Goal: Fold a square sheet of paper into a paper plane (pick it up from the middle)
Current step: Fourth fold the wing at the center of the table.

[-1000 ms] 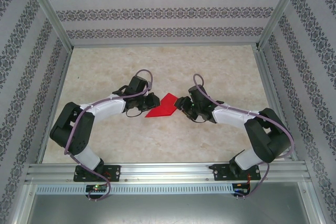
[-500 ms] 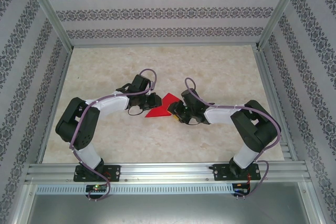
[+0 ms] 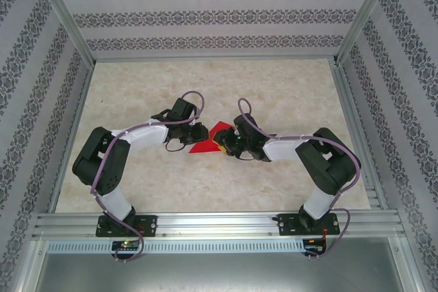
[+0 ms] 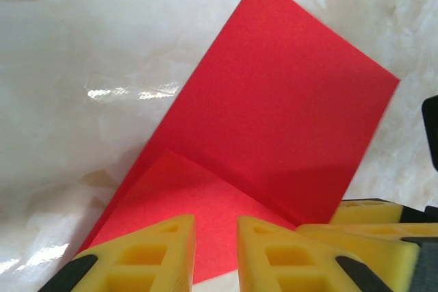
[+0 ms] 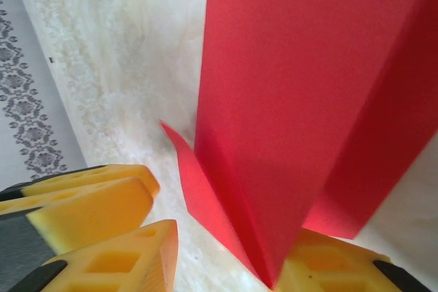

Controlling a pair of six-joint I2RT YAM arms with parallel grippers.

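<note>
a: fig., top view. where's the red sheet (image 3: 207,141)?
b: mid-bench (image 3: 205,80), lying flat betw. the two claws. partly folded; its near-left corner pokes out past the left claw (image 3: 196,133).

a: left claw, state?
b: it sits at the sheet's left edge, arm bent in from the left. wrist view: left claw (image 4: 215,230) is low over a folded-over flap of the sheet (image 4: 274,114). its two yellow fingers (image 4: 147,254) are close together w/ a narrow slit betw. them, and red paper shows through the slit. cannot tell whether it pinches the paper or only sits over it.

a: right claw (image 3: 230,143)?
b: at the sheet's right edge, opp. the left one, the two nearly meeting over the paper. wrist view: right claw (image 5: 233,244) has its jaws apart, and a raised fold of the sheet (image 5: 294,87) runs down betw. them. the crease comes down against the right-hand finger (image 5: 335,268). the left-hand finger (image 5: 130,254) is clear of the paper. so: parted, straddling the fold, not clamped.

a: other parts?
b: a third yellow finger (image 4: 369,234) enters the left wrist view at lower right, by the sheet's edge. another one (image 5: 75,200) enters the right wrist view at left. bench surface is pale, marbled, glossy. patterned walls (image 3: 205,18) stand on three sides. a metal rail (image 3: 219,227) at the near edge carries both arm bases. purple cables (image 3: 195,97) loop over each wrist.
</note>
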